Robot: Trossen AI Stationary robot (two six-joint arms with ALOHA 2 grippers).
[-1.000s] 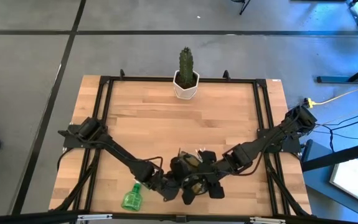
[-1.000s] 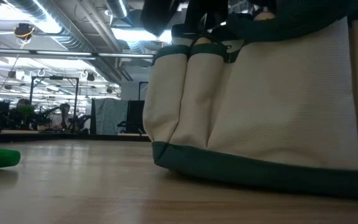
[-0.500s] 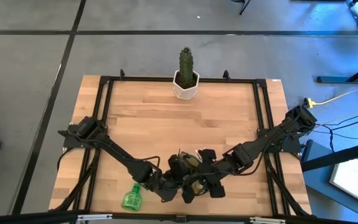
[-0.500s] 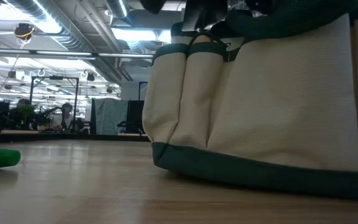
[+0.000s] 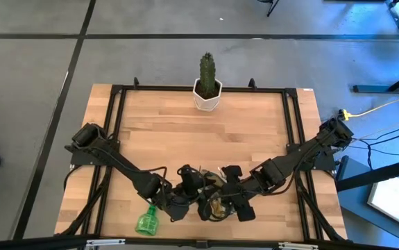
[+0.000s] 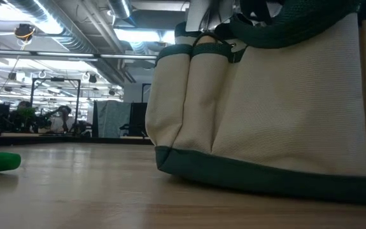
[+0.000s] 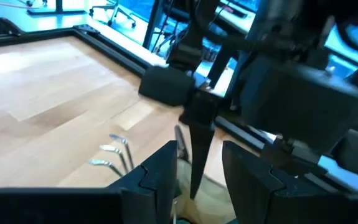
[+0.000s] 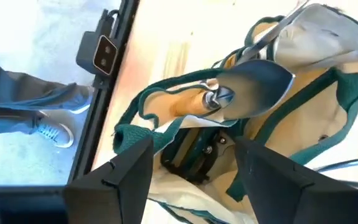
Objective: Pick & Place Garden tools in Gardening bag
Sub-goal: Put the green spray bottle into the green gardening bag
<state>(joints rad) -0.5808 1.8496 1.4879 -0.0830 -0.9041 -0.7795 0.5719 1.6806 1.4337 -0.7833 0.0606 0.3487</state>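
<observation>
The bag [image 5: 213, 198] is seen at the lower centre of the high view, near the table's [image 5: 185, 132] front edge, with both arms crowded over it. The left gripper [image 5: 185, 182] is placed at the bag's left end, the right gripper [image 5: 235, 201] at its right end. In the left wrist view the left gripper's fingers [image 7: 160, 177] are held a little apart, and a dark finger of the right gripper is seen, tip down, in the gap just beyond them. Silver fork tines [image 7: 113, 152] are seen beside it, at the bag's rim. In the right wrist view the right gripper's fingers [image 8: 119, 171] are spread apart over the open bag [image 8: 185, 134], and nothing is gripped between them. Inside the bag a trowel [image 8: 241, 93] is laid with its silver blade toward the upper right of that frame and its wooden handle toward the left. The bag is shown as tan fabric with green trim and pockets [image 6: 189, 102] in the low view. The green bottle [image 5: 146, 221] is left lying on the table at the lower left of the high view, just beside the left arm. A cactus [image 5: 207, 83] is stood at the upper centre.
</observation>
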